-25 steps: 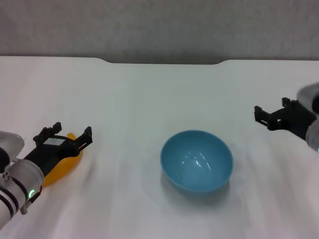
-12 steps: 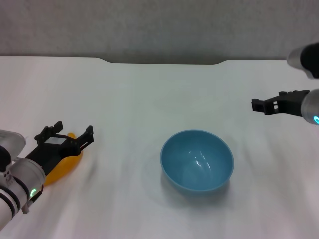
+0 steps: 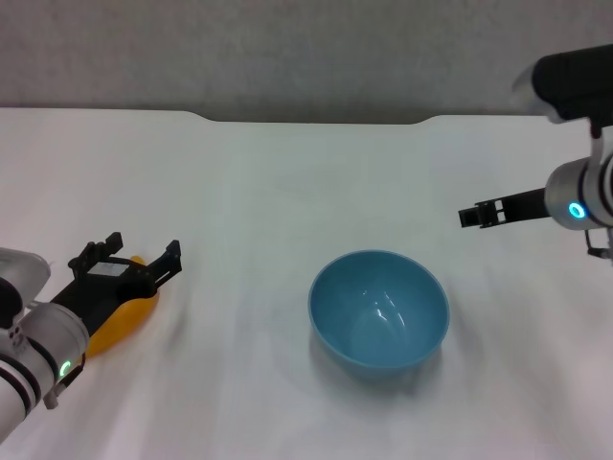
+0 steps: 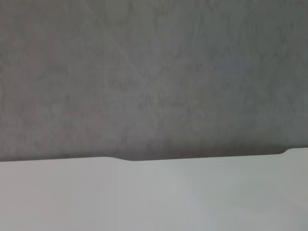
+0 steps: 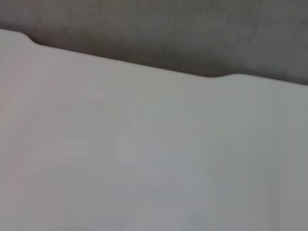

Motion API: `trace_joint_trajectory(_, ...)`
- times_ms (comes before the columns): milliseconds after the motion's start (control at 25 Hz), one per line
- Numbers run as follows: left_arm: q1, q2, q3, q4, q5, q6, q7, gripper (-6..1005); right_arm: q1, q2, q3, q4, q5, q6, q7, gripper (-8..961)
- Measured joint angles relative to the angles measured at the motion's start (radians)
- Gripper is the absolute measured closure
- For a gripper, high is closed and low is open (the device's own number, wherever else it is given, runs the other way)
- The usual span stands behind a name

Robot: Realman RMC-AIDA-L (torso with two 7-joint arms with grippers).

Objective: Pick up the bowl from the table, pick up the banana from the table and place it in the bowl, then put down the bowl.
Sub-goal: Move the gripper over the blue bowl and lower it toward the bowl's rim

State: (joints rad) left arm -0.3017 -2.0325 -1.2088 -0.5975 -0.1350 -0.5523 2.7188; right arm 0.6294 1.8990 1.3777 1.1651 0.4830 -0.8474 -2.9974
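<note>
1. Head view: the bowl (image 3: 378, 309) sits upright on the counter (image 3: 268, 192). The banana (image 3: 120, 316) lies well left of the bowl, under the left end effector (image 3: 132, 255), whose fingers are spread. The right end effector (image 3: 479, 215) hovers right of the bowl, beyond it; its fingers' state cannot be told.
2. Left wrist view: counter edge and wall only.
3. Right wrist view: bare counter and wall.

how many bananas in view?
1. The banana lies on the table at the robot's left, partly hidden under the left gripper. The bowl holds none.
</note>
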Motion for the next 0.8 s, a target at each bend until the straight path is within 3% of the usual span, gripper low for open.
trace_joint_trajectory(80,-0.002,0.000,0.000,0.000,0.000,0.000,0.000,91,0.026,0.018,0.011,-0.047,0.005,0.000,0.000,237)
trace_joint_trajectory(120,-0.004,0.000,0.000,0.000,0.000,0.000,0.000,91,0.049,0.041,0.019,-0.087,0.001,0.010,-0.001,269)
trace_joint_trajectory(160,-0.004,0.000,0.000,0.000,0.000,0.000,0.000,91,0.049,0.041,0.019,-0.087,0.001,0.010,-0.001,300)
trace_joint_trajectory(240,-0.007,0.000,0.000,0.000,0.000,0.000,-0.001,91,0.069,0.064,0.020,-0.121,-0.004,0.027,-0.002,363)
trace_joint_trajectory(400,-0.011,0.000,0.000,0.000,0.000,0.001,-0.001,91,0.101,0.099,0.006,-0.156,-0.022,0.056,-0.002,362)
trace_joint_trajectory(800,-0.011,0.000,-0.001,-0.001,0.000,0.002,-0.017,92,0.082,0.109,-0.102,-0.175,0.085,0.130,-0.002,362)
